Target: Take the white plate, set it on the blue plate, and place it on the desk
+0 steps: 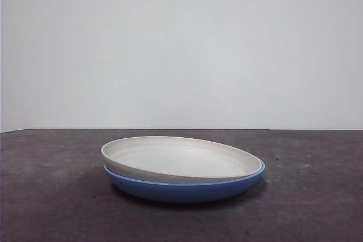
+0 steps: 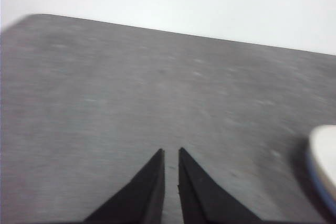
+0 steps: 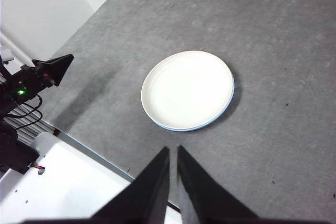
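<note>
On the dark desk (image 1: 51,196) the white plate (image 1: 181,158) is sitting tilted in the blue plate (image 1: 187,190), looking stiff and slick, its raised rim offering purchase, while both grippers' fingers, left (image 2: 171,153) and right (image 3: 173,150), are waiting pressed together.

The white plate (image 1: 181,157) is a matte cream, faintly streaked inside. The blue plate (image 1: 187,190) under it is a glossy medium blue (a paler line runs along its rim). The tabletop (image 1: 51,196) is dark grey-brown with faint speckles. Both end effectors, left (image 2: 171,153) and right (image 3: 173,150), are black. The wall (image 1: 227,55) is plain white.
</note>
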Controlling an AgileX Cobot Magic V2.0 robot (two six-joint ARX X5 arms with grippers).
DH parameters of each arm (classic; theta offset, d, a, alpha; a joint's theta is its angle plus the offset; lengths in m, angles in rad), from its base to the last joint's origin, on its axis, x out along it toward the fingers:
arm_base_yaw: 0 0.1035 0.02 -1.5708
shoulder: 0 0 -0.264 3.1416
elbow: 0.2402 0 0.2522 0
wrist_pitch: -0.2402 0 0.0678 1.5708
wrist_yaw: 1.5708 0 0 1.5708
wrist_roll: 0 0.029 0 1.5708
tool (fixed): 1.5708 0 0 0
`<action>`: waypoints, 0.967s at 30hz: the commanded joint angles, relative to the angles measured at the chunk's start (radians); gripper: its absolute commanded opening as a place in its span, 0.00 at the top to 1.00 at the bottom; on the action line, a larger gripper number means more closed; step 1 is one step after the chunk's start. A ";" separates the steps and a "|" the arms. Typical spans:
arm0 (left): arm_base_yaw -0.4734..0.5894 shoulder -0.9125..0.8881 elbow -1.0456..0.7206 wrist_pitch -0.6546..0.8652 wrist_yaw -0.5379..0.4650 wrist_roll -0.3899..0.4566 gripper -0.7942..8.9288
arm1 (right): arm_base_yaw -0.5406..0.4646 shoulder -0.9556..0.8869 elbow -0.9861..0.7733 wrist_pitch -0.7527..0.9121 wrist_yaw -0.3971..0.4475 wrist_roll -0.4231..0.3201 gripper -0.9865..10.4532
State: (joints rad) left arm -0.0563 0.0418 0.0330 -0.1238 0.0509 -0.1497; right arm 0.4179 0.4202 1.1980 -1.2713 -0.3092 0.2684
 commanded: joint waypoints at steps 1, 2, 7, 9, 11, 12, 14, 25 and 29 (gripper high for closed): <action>0.002 -0.020 -0.021 0.001 -0.074 -0.008 0.87 | 0.005 0.001 0.014 0.011 0.003 -0.008 0.89; 0.002 -0.027 -0.021 -0.012 -0.098 -0.008 0.87 | 0.004 0.001 0.014 0.011 0.003 -0.008 0.89; 0.003 -0.039 -0.021 -0.062 -0.135 0.028 0.87 | 0.004 0.001 0.014 0.011 0.003 -0.008 0.89; 0.003 -0.039 -0.021 -0.062 -0.135 0.029 0.87 | 0.004 0.001 0.014 0.011 0.003 -0.008 0.89; 0.003 -0.039 -0.021 -0.062 -0.135 0.029 0.87 | 0.005 0.001 0.014 0.011 0.003 -0.008 0.89; 0.003 -0.039 -0.021 -0.062 -0.135 0.029 0.87 | 0.005 0.001 0.014 0.011 0.003 -0.008 0.89; 0.003 -0.039 -0.021 -0.062 -0.135 0.029 0.87 | 0.004 0.001 0.014 0.011 0.003 -0.008 0.89; 0.003 -0.039 -0.021 -0.063 -0.135 0.029 0.87 | 0.004 0.001 0.014 0.011 0.003 -0.008 0.89; 0.003 -0.039 -0.021 -0.063 -0.135 0.029 0.87 | 0.004 0.001 0.014 0.011 0.003 -0.008 0.89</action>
State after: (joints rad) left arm -0.0544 0.0055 0.0322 -0.1799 -0.0795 -0.1364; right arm 0.4179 0.4202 1.1980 -1.2713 -0.3092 0.2684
